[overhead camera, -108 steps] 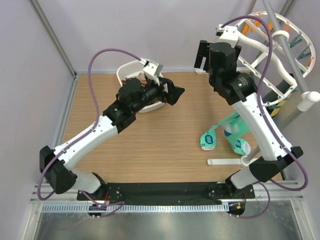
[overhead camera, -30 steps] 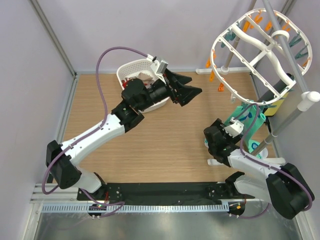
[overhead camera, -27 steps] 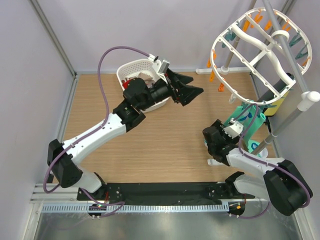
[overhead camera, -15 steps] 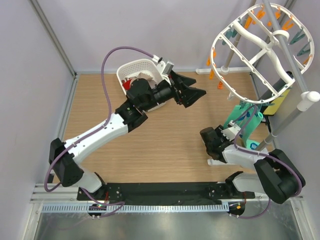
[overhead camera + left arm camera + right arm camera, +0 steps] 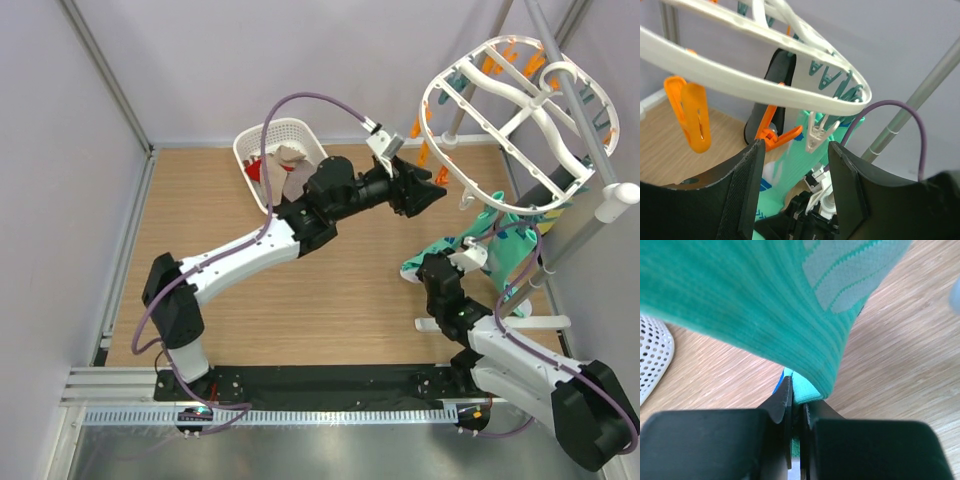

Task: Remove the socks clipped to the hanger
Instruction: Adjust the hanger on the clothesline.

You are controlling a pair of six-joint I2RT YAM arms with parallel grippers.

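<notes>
While the right end effector (image 5: 796, 396) is pressed together, pinching an edge of a teal ribbed fabric sock w/ pale marks (image 5: 765, 300), the step in hand looks like pulling it off the large white plastic oval hanger (image 5: 765, 92). The sock hangs below the hanger, toe near the wood surface (image 5: 340, 310). Left end effector (image 5: 796, 145): spread, empty, under the rim. Next, prob.: left end effector moves in to a peg at the rim. The rt wrist and top views show the pinch; only the left wrist view shows the orange plastic peg (image 5: 695, 117) close up.
</notes>
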